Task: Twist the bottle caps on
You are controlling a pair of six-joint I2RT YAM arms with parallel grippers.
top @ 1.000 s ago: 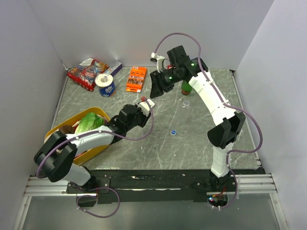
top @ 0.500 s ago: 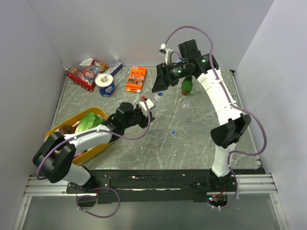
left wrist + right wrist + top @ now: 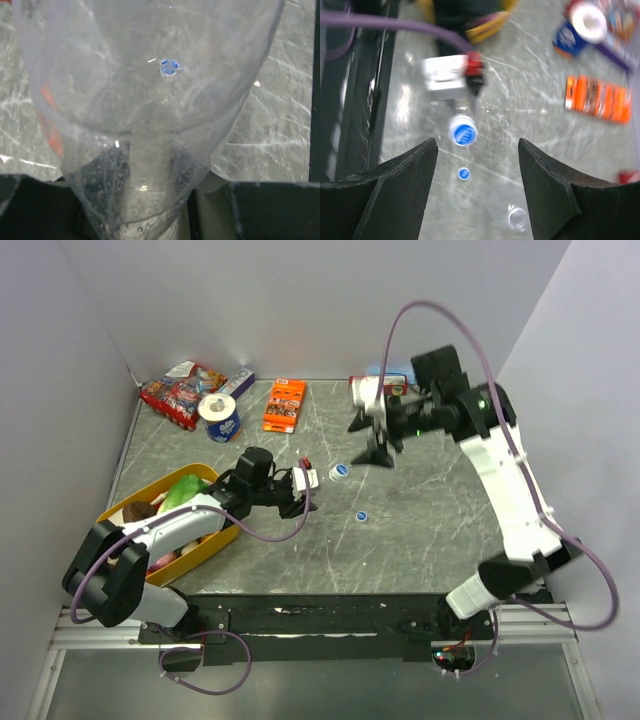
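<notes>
The right gripper (image 3: 372, 440), upper centre-right, hangs spread and empty. The left gripper (image 3: 308, 480) pinches the held bottle (image 3: 325, 475) at frame centre. Its long axis runs left to right, and the fitted cap (image 3: 341, 470) points right. How tight it sits I cannot tell. Left to do: 1 open bottle (image 3: 517, 218), low in the right wrist view, and 1 loose cap (image 3: 362, 515) below centre.

Surface (image 3: 420, 530): grey stone look, white veins, smooth, slightly shiny.
Bottle (image 3: 150, 100): clear plastic, glossy, bright light spots seen on it.
Loose cap (image 3: 361, 516): blue plastic.
Tray (image 3: 208, 471): yellow, smooth plastic.
Snack bag (image 3: 176, 396): shiny, crinkled foil.
</notes>
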